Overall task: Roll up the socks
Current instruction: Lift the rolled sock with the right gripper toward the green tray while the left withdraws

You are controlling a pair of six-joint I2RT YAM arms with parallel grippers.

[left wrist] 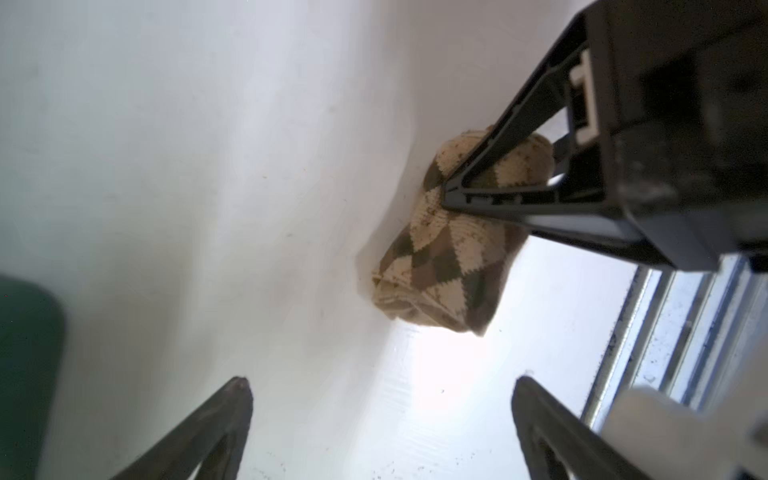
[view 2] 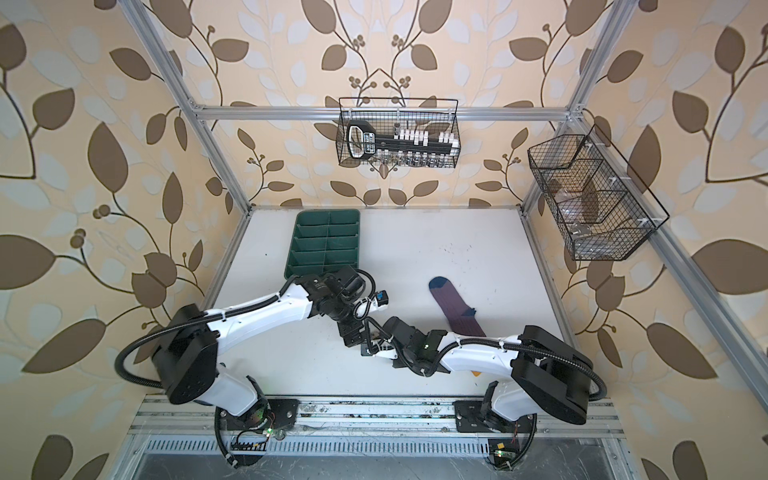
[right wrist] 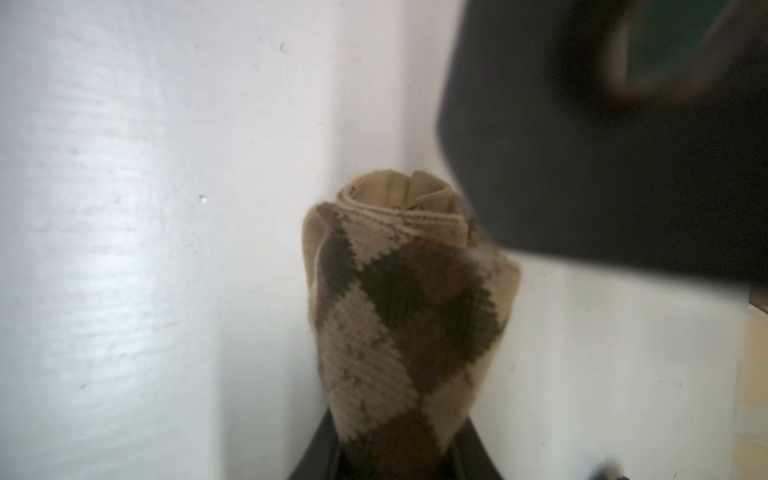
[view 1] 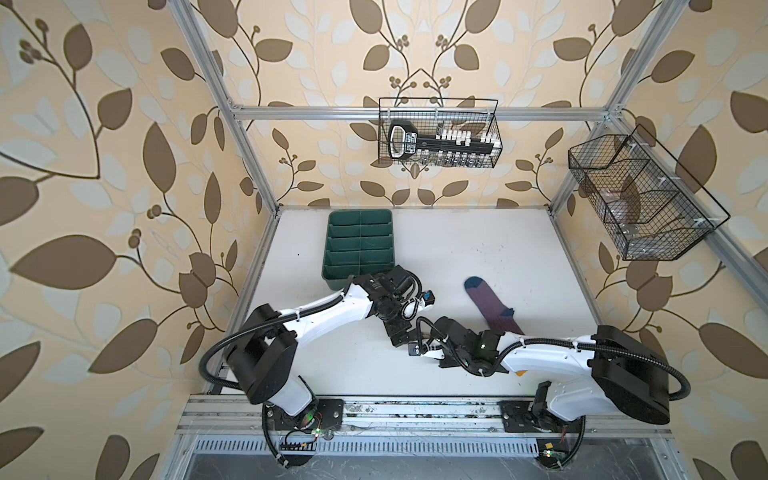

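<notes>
The tan argyle sock (right wrist: 399,299) is a tight bundle with its folded cuff end showing. My right gripper (right wrist: 399,457) is shut on it, and the left wrist view shows its black fingers (left wrist: 490,187) clamped across the sock (left wrist: 436,266) low over the white table. My left gripper (left wrist: 382,386) stands wide open a short way from the bundle, with nothing between its fingers. In both top views the two grippers (view 1: 398,338) (view 1: 434,332) meet at the table's middle front and hide the tan sock. The purple sock (view 1: 490,307) (view 2: 455,307) lies flat to the right, its cuff end under my right arm.
A green divided tray (view 1: 359,245) (view 2: 326,243) sits at the back left of the table, close behind my left arm. Two black wire baskets (view 1: 440,133) (view 1: 640,199) hang on the back and right walls. An aluminium rail (view 1: 374,411) runs along the front edge.
</notes>
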